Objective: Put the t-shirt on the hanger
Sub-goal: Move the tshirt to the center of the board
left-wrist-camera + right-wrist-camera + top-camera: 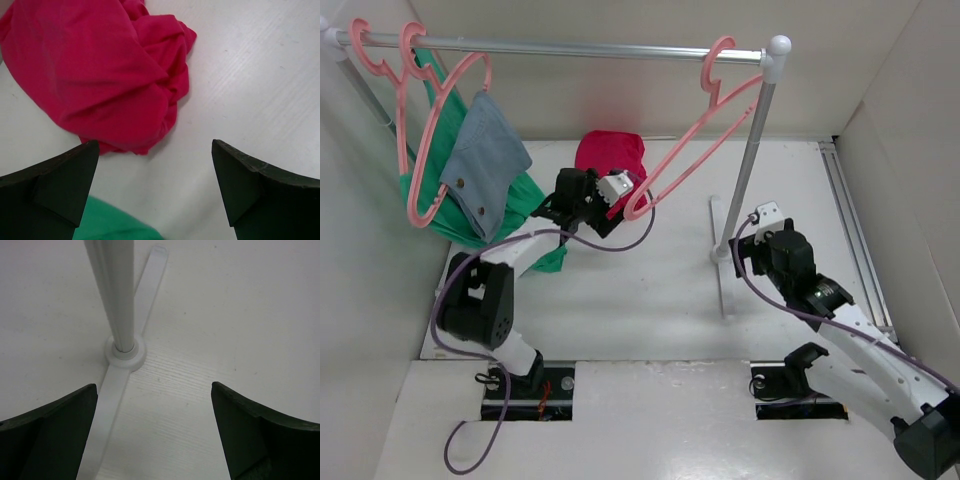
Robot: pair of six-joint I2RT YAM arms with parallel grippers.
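- Left arm stretched toward the worktop's far edge; left gripper (155,192) released, just short of the crumpled crimson cotton t-shirt (100,75).
- Right gripper (155,435) released, facing the white metal rack post (117,295).

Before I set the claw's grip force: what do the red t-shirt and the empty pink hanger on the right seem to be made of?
The t-shirt looks like soft, matte knit fabric, probably cotton: it lies crumpled in loose folds with no sheen. The hanger looks like thin moulded plastic, smooth and evenly salmon-pink, though coated wire cannot be ruled out from here.
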